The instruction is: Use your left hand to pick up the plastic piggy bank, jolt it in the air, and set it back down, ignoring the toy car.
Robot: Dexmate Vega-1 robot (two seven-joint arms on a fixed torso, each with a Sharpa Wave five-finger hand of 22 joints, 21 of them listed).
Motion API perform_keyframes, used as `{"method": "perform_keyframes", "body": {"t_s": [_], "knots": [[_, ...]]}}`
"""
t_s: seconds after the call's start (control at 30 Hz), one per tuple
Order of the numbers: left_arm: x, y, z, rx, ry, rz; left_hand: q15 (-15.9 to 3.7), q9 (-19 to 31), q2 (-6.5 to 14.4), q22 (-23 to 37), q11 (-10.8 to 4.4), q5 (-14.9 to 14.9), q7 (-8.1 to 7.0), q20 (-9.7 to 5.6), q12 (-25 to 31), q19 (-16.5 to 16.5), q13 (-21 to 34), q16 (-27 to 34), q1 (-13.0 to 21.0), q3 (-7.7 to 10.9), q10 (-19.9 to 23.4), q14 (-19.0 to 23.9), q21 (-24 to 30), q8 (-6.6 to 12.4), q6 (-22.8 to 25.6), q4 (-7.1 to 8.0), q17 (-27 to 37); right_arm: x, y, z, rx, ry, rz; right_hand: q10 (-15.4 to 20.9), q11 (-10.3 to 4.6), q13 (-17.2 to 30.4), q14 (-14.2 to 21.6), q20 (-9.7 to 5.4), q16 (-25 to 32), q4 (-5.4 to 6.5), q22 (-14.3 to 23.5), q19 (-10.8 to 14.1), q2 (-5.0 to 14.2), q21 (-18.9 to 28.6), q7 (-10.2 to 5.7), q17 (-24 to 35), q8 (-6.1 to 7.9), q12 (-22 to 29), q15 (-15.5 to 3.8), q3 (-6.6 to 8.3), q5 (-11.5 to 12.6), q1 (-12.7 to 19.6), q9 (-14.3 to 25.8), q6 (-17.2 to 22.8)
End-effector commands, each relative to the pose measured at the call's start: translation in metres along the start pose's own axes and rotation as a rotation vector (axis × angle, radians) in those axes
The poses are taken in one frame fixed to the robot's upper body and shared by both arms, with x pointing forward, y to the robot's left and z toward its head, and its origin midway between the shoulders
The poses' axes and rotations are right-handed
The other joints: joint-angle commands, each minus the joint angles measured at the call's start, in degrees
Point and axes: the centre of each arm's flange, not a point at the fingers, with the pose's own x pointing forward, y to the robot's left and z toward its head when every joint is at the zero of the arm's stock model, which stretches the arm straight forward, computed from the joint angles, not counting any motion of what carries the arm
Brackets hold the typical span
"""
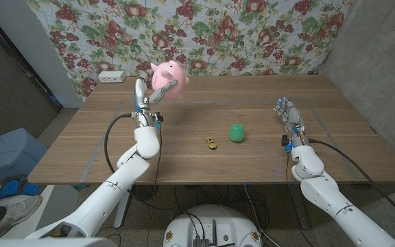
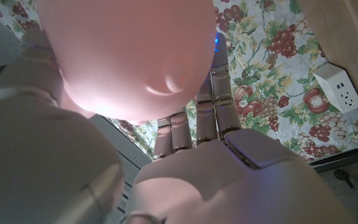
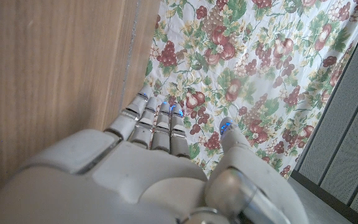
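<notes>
The robot's left hand [image 1: 145, 100] is gripping the pink plastic piggy bank [image 1: 167, 76] and holding it in the air above the far left part of the wooden surface [image 1: 197, 161], so the pick-up looks done and the jolt appears to be under way, with the set-down yet to come. The small toy car [image 1: 212, 143] is lying untouched near the middle beside a green egg-shaped object [image 1: 236, 132], while the right hand [image 1: 288, 113] is waiting at the right, fingers extended and holding nothing.
</notes>
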Motion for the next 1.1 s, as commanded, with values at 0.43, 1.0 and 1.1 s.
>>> {"method": "perform_keyframes", "body": {"t_s": [0.43,1.0,1.1], "knots": [[0.0157,-0.0062,0.0003,0.165,0.222,-0.281,-30.41,10.02,24.73,0.19,-14.24,8.51,-10.39,-20.22,-0.28,3.24,0.28,0.09,24.68,12.88,15.14,22.88,7.43,0.26,21.49,0.39,0.07,-0.0003,0.0025,0.0009,-0.005,-0.001,0.006,0.29,-0.04,0.25,0.38,-0.1,0.02,-0.01,0.28,0.63,0.12,-0.23,-0.11,-0.09,-0.04,-0.17,-0.13,0.49,0.47,-0.53,0.24,0.07],[0.0134,-0.0032,-0.0005,0.128,0.172,-0.217,-30.4,10.26,24.71,0.18,-14.2,8.53,-10.3,-20.21,-0.5,3.21,0.36,-0.07,24.59,13.09,15.1,22.91,7.73,0.08,21.46,0.4,0.04,0.0005,0.0033,0.0008,-0.004,-0.001,0.004,0.29,-0.19,0.24,0.36,-0.09,0.01,0.01,0.28,0.69,0.13,-0.45,-0.1,-0.15,-0.03,-0.17,-0.05,0.51,0.48,-0.58,0.24,0.06],[0.0106,-0.0018,0.0,0.104,0.139,-0.173,-30.4,10.26,24.74,0.16,-14.45,8.55,-10.26,-20.18,-0.52,3.19,0.37,-0.07,24.58,13.17,15.17,22.93,7.77,0.06,21.57,0.42,0.08,0.0004,0.0029,0.0006,-0.004,-0.001,0.004,0.28,-0.21,0.24,0.38,-0.09,0.02,0.02,0.28,0.73,0.13,-0.46,-0.05,-0.15,-0.02,-0.17,-0.03,0.51,0.48,-0.58,0.24,0.08]]}}
